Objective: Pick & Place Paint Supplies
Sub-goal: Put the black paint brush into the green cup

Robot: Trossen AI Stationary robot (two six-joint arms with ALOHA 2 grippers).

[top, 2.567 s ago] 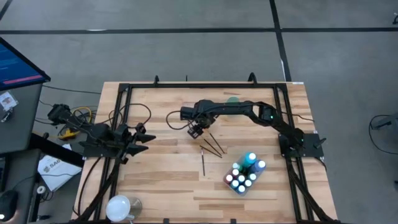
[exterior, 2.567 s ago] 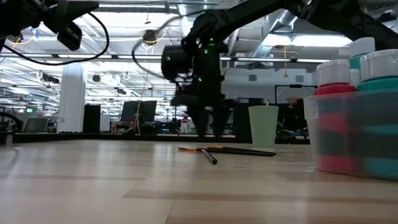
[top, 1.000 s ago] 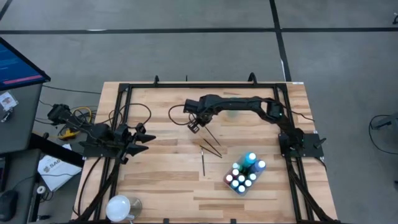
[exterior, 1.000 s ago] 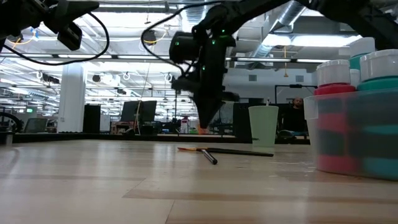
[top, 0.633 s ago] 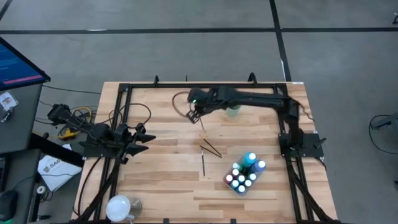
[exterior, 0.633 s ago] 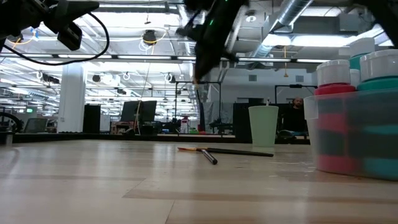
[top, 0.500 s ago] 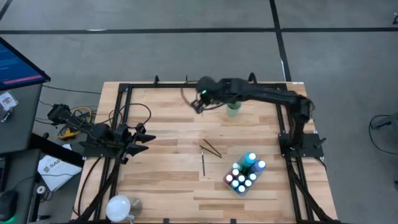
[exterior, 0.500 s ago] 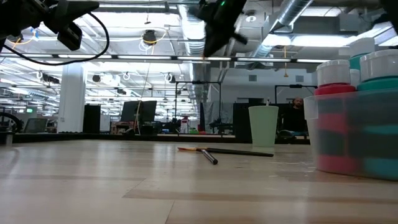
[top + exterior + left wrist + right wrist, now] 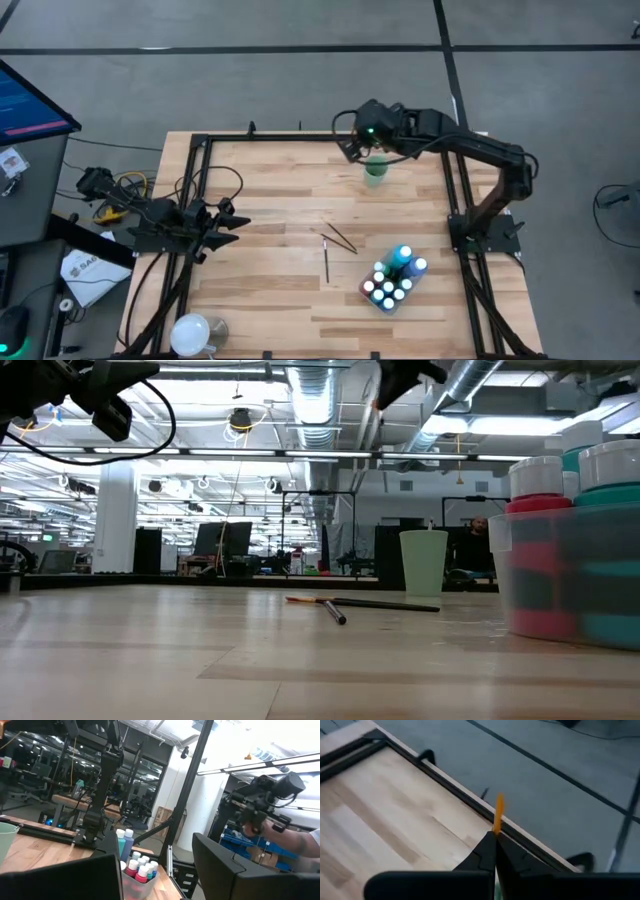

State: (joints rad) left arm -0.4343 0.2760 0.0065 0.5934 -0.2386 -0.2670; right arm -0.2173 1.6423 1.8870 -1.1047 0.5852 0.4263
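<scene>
My right gripper (image 9: 352,148) is high over the table's far edge, just beside the pale green cup (image 9: 375,170), and is shut on a thin paintbrush whose orange end (image 9: 497,812) sticks out past the fingertips. Two or three more dark-handled paintbrushes (image 9: 338,240) lie flat on the wood mid-table. The paint bottles (image 9: 392,278) stand in a clear tub (image 9: 572,575) at the near right. My left gripper (image 9: 236,222) waits at the table's left side, open, with nothing between its fingers. My right gripper pinches the paintbrush between its two shut fingertips (image 9: 490,851), a short way below the brush's orange end (image 9: 497,822). That end runs on past the fingertips, in line with the fingers. The brush is lifted clear of the table; the fingers hide the rest of it.
A black frame (image 9: 300,140) runs round the tabletop. A white round object (image 9: 195,330) sits at the near left corner. Bare wood lies between the loose brushes and the cup (image 9: 424,562). A person's sleeve (image 9: 307,840) shows in the room beyond.
My right gripper, shut on a brush, has risen from just above the table's middle and swung toward the far edge and the right, ending high beside the cup. The brush has gone up with it, clear of the table. The other brushes have stayed put.
</scene>
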